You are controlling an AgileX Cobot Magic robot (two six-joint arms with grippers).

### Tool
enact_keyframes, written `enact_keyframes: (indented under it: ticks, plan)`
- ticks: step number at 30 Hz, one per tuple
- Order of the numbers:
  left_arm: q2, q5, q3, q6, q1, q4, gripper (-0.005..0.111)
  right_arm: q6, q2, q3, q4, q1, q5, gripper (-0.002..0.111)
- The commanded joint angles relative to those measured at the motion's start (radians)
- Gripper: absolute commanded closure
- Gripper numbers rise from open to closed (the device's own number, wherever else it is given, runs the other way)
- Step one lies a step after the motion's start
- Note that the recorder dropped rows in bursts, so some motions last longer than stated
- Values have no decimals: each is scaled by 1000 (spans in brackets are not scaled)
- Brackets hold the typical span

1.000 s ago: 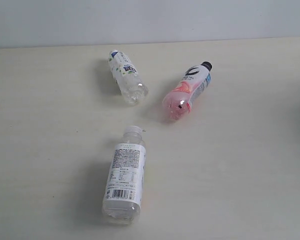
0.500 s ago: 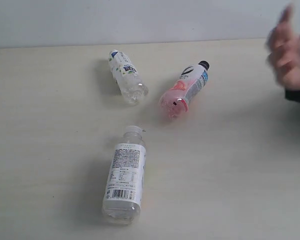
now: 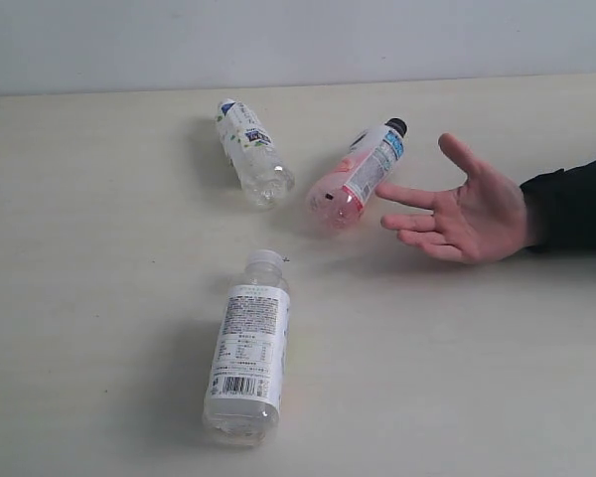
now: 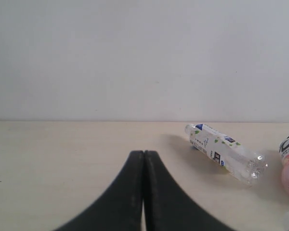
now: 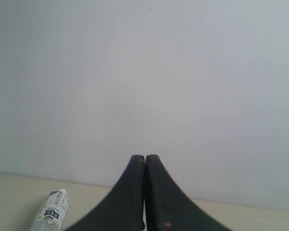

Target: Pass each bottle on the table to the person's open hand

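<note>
Bottles (image 3: 246, 348) lie flat on the worktop (image 3: 99, 248). The pink bottle (image 3: 356, 181) is just beside the open hand (image 3: 472, 214), palm up to take one. My left gripper (image 4: 143, 161) and right gripper (image 5: 145, 163) are pinched closed, empty.

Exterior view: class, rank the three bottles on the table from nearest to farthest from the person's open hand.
1. The pink bottle, just beside the fingertips of the open hand, on its left in this view.
2-3. The green-label bottle, farther back on the left, and the white-label bottle, nearer the camera on the left. These two are too close to call.
</note>
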Motion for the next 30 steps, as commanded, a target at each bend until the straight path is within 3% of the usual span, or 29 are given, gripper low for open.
enact_keyframes:
  ticks: [1, 2, 5, 7, 9, 12, 16, 21, 25, 30]
  plan:
    - [-7, -2, 3, 6, -5, -8, 107, -114, 288, -162, -5, -4, 13, 108]
    - [-7, -2, 3, 6, -5, -8, 107, -139, 367, -216, -5, -4, 52, 108]
    - [-7, -2, 3, 6, -5, -8, 107, -169, 759, -569, -56, -4, 386, 108]
    - [-7, -2, 3, 6, -5, -8, 107, -366, 984, -798, -81, -4, 720, 107]
    - [-7, -2, 3, 6, -5, -8, 107, -488, 1177, -982, -121, 17, 901, 94]
    - [-7, -2, 3, 6, -5, -8, 107, -576, 1355, -1117, -319, 92, 919, 69]
    - [-7, -2, 3, 6, -5, -8, 107, -676, 1504, -1153, -708, 177, 812, 57]
    - [-7, -2, 3, 6, -5, -8, 107, -724, 1644, -1153, -968, 217, 722, 35]
    - [-7, -2, 3, 6, -5, -8, 107, -771, 1692, -1151, -1053, 229, 699, 34]
    - [-7, -2, 3, 6, -5, -8, 107, -937, 1708, -1151, -918, 229, 652, 34]
